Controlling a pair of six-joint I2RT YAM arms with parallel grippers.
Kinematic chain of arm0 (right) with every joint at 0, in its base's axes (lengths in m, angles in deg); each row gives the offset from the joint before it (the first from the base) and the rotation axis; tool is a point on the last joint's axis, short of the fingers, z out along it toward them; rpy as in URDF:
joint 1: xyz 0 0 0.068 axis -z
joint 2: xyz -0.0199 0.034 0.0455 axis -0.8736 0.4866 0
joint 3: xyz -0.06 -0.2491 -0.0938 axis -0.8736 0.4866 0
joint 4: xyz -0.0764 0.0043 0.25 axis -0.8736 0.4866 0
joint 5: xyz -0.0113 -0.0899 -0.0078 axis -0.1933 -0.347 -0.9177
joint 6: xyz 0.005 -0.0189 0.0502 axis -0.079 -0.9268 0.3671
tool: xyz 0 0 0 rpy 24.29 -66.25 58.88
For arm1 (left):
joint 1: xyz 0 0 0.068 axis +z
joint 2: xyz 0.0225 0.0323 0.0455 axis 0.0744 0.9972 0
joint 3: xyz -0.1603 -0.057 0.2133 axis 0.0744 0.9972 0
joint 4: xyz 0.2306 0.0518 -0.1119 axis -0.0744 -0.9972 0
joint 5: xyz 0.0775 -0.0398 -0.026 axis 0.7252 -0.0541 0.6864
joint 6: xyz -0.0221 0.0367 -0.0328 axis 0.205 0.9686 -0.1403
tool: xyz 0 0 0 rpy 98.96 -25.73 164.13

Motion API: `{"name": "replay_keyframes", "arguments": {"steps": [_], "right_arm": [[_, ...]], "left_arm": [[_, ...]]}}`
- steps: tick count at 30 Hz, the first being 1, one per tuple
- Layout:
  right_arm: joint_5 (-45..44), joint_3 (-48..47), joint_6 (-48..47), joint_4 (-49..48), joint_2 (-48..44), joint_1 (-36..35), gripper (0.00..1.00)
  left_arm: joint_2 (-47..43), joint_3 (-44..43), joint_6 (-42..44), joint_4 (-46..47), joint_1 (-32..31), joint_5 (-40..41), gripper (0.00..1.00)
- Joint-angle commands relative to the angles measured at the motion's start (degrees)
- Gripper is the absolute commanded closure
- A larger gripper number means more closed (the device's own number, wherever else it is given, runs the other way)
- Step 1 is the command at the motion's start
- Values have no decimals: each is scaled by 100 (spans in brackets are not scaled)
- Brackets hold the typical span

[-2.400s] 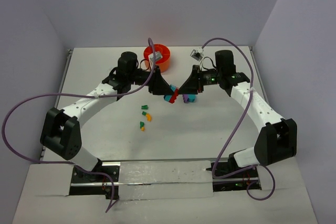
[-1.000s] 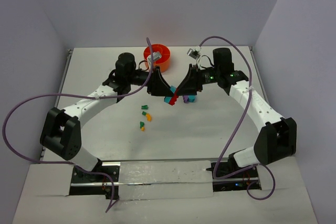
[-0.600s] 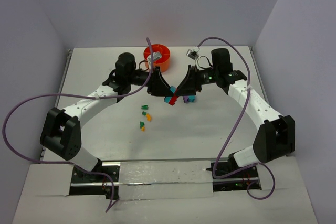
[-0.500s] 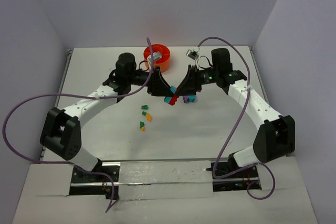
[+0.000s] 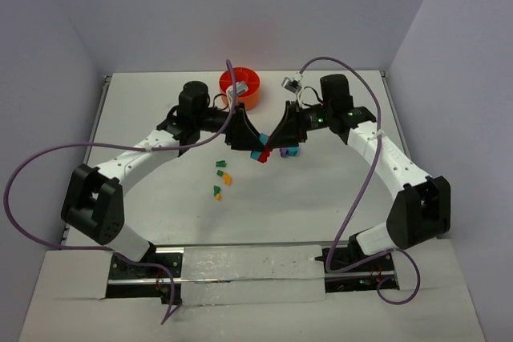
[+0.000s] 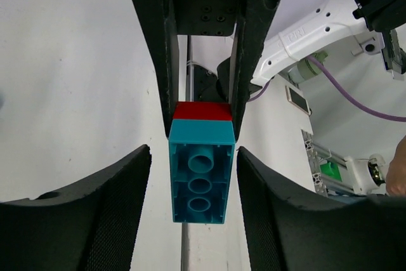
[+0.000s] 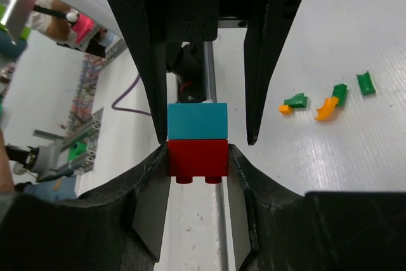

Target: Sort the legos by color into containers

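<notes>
While the orange tub (image 5: 240,86) sits near the left gripper (image 6: 193,163), the right gripper (image 7: 197,164) clamps the red brick (image 7: 197,153) and the left's jaws stand apart around the joined teal brick (image 6: 200,182); it should close squarely, then pull straight off.

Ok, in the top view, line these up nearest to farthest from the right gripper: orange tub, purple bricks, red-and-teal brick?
1. Red-and-teal brick, between the right gripper's fingers.
2. Purple bricks, just right of it.
3. Orange tub, at the back, leftward.
</notes>
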Motion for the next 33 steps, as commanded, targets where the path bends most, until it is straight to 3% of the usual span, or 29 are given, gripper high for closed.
{"name": "replay_keyframes", "arguments": {"steps": [1,3,5,7,18,33], "right_arm": [[-185,-442,-937,783,-89,-102,100],[-260,-547,-1234,1211,-64,-119,100],[-308,-632,-1520,1448,-37,-150,100],[-414,-644,-1652,1622,-49,-207,100],[-645,-738,-1921,1903,-30,-362,100],[-522,-906,-1873,2025,117,-422,100]], "left_arm": [[-153,-381,490,-553,31,23,35],[-136,-499,640,-796,60,20,33],[-119,-651,901,-1101,66,6,23],[-103,-756,1104,-1371,71,-40,22],[-51,-931,1663,-1875,68,39,32],[-84,-951,2158,-2234,-95,31,28]]}}
